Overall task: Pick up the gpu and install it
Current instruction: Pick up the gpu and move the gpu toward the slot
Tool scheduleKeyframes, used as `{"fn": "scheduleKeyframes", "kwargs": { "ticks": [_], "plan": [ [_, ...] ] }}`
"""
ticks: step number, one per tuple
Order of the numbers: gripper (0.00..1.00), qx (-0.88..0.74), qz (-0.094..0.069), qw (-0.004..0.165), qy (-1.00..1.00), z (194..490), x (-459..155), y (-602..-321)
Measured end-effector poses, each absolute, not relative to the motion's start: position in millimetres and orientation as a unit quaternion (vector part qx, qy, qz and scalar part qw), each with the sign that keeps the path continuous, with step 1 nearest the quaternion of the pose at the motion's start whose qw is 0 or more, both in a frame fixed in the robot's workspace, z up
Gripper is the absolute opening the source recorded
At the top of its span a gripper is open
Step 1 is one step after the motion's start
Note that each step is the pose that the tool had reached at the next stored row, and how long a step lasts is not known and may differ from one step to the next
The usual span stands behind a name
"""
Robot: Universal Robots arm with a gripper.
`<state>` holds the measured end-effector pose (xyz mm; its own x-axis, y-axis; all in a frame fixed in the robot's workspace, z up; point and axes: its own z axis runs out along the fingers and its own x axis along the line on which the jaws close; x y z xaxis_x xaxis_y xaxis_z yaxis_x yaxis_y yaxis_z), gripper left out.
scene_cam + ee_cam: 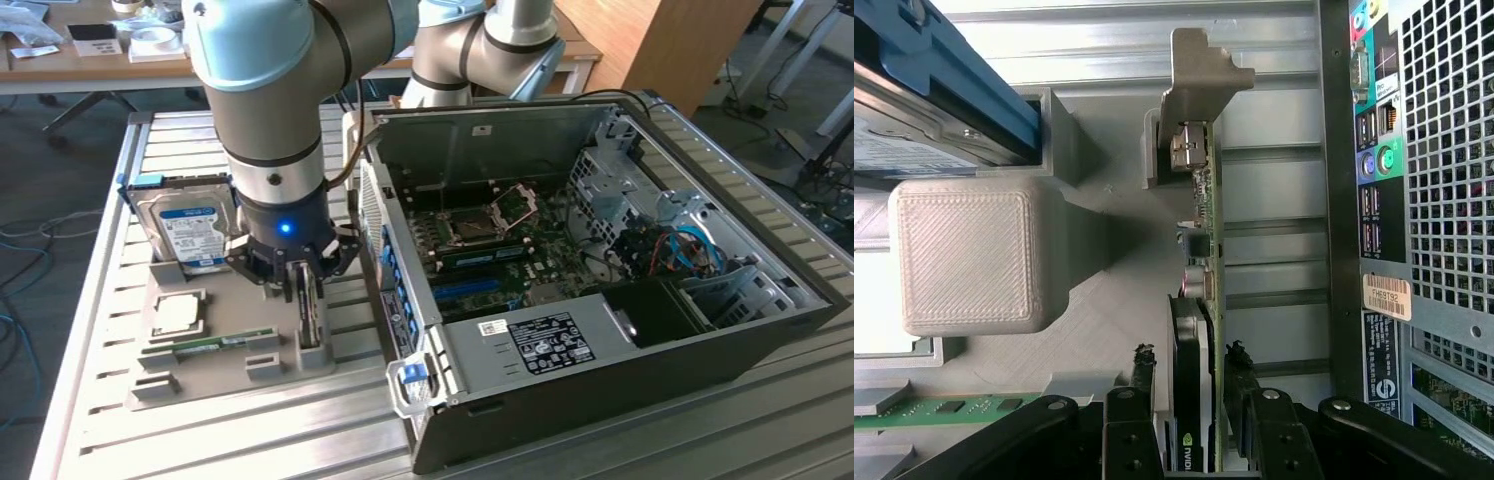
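Grey plastic tray on our bench holds a hard drive, processor, memory stick and, at its three o'clock edge in the exterior view, the gpu standing on edge. We see the gripper spread wide astride it.

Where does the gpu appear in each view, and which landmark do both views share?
Exterior view: the gpu stands on edge in the grey holder, under the gripper.
Wrist view: the gpu runs between the gripper's open fingers.
Shared landmark: the blue-labelled hard drive.
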<state>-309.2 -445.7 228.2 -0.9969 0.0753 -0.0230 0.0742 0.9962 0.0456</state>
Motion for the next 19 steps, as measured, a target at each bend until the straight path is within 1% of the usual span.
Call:
{"fn": "scheduleKeyframes", "kwargs": {
  "ticks": [4,6,7,10,11,12,19],
  "plan": [
    [0.42,0.037,0.022,0.012,0.999,228.2,-309.2,-445.7],
    [0.40,0.037,0.022,0.012,0.999,228.2,-309.2,-445.7],
    [0.33,0.037,0.022,0.012,0.999,228.2,-309.2,-445.7],
    [0.33,0.037,0.022,0.012,0.999,228.2,-309.2,-445.7],
    [0.32,0.037,0.022,0.012,0.999,228.2,-309.2,-445.7],
    [0.27,0.037,0.022,0.012,0.999,228.2,-309.3,-445.7],
    [0.27,0.037,0.022,0.012,0.999,228.2,-309.2,-445.7]
  ]
}}
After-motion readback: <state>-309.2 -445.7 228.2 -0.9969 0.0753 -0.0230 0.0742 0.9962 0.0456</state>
